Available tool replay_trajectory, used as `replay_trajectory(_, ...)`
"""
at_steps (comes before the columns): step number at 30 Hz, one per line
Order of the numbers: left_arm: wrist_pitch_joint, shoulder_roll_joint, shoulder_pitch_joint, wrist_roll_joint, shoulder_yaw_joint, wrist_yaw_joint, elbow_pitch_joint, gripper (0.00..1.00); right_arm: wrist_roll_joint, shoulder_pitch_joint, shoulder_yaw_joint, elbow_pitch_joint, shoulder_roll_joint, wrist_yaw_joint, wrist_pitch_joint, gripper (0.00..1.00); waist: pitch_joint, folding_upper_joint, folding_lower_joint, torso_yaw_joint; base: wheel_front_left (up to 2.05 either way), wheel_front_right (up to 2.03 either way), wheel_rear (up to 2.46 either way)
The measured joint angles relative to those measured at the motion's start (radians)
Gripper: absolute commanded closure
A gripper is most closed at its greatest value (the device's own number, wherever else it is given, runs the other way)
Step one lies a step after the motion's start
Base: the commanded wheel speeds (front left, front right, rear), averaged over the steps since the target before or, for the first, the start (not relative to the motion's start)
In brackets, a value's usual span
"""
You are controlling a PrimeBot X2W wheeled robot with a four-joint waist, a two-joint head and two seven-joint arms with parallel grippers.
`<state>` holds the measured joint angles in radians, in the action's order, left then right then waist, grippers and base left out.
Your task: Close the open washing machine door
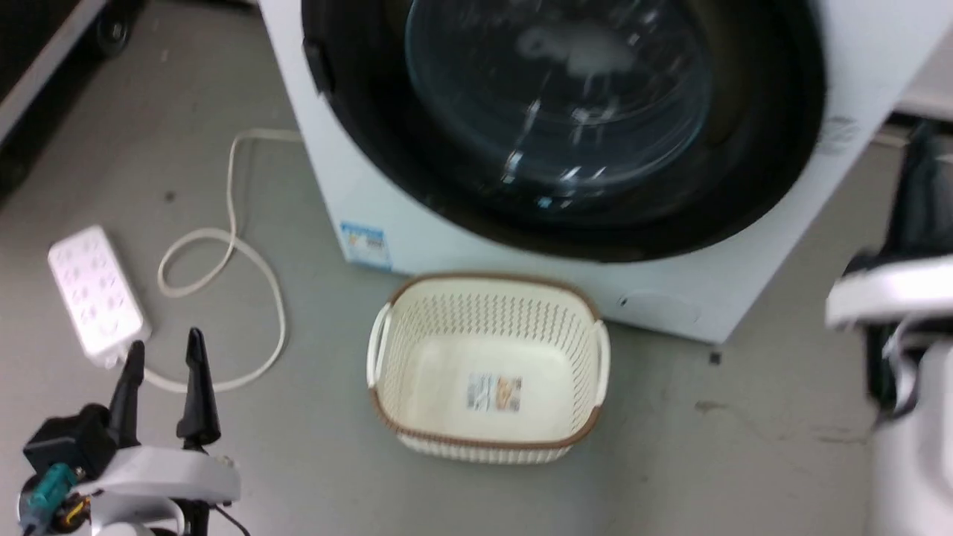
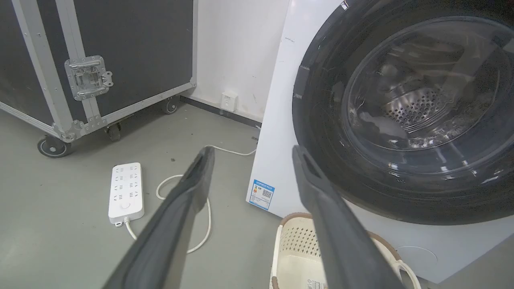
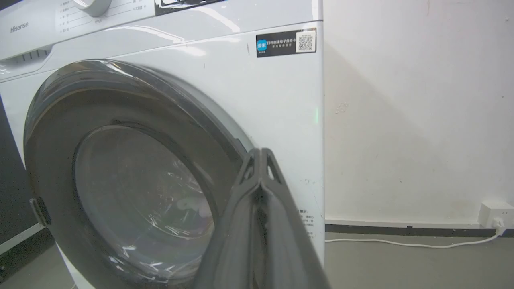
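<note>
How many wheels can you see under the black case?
3, under the black case: one wheel at its nearest corner, a second just beyond, a third at the far end. More may be hidden.

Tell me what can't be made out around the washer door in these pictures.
- Head view: the top of the door is cut off by the upper edge, and blur smears the text on the sticker.
- Left wrist view: the door's right side runs off the edge. Fingers of the left end effector cover part of the basket.
- Right wrist view: the shut right end effector hides the door's lower right rim.
</note>
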<state>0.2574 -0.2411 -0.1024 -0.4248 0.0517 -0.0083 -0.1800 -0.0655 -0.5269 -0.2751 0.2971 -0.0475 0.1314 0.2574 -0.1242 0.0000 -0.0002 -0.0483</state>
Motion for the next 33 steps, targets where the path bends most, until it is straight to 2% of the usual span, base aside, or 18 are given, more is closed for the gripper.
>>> replay_trajectory(7,-0.003,0.009,0.053,0.021,-0.012,0.034,0.035,0.0,-0.045,0.242,0.104,-0.055,-0.001,0.0,0.0,1.0,0.094,0.0,-0.0001,0.051,0.0,0.0,0.0)
replay_trajectory(13,-0.011,0.009,0.07,0.04,-0.038,0.043,0.067,0.0,-0.064,0.391,0.181,-0.093,-0.001,0.0,-0.001,1.0,0.137,0.0,0.0,0.065,0.0,0.0,0.0)
replay_trajectory(20,-0.03,0.008,0.073,0.053,-0.065,0.043,0.075,0.0,-0.099,0.504,0.215,-0.109,-0.001,0.0,-0.017,1.0,0.145,0.0,0.0002,0.07,0.0,0.0,0.0)
replay_trajectory(28,-0.085,0.005,0.073,0.052,-0.099,0.032,0.067,0.0,-0.111,0.547,0.217,-0.097,-0.001,0.0,-0.039,1.0,0.146,0.0,0.0002,0.071,0.0,0.0,0.0)
replay_trajectory(29,-0.09,0.004,0.073,0.052,-0.101,0.031,0.064,0.0,-0.111,0.548,0.218,-0.096,-0.001,0.0,-0.045,0.62,0.147,0.0,0.0003,0.07,0.0,0.0,0.0)
replay_trajectory(30,-0.092,0.005,0.073,0.051,-0.102,0.031,0.062,0.0,-0.112,0.549,0.218,-0.096,-0.001,0.0,-0.045,0.0,0.147,0.0,0.0002,0.07,0.0,0.0,0.0)
replay_trajectory(33,-0.106,0.005,0.073,0.041,-0.107,0.024,0.053,0.0,-0.112,0.551,0.217,-0.096,-0.001,0.0,-0.045,0.0,0.149,0.0,0.0003,0.07,0.0,0.0,0.0)
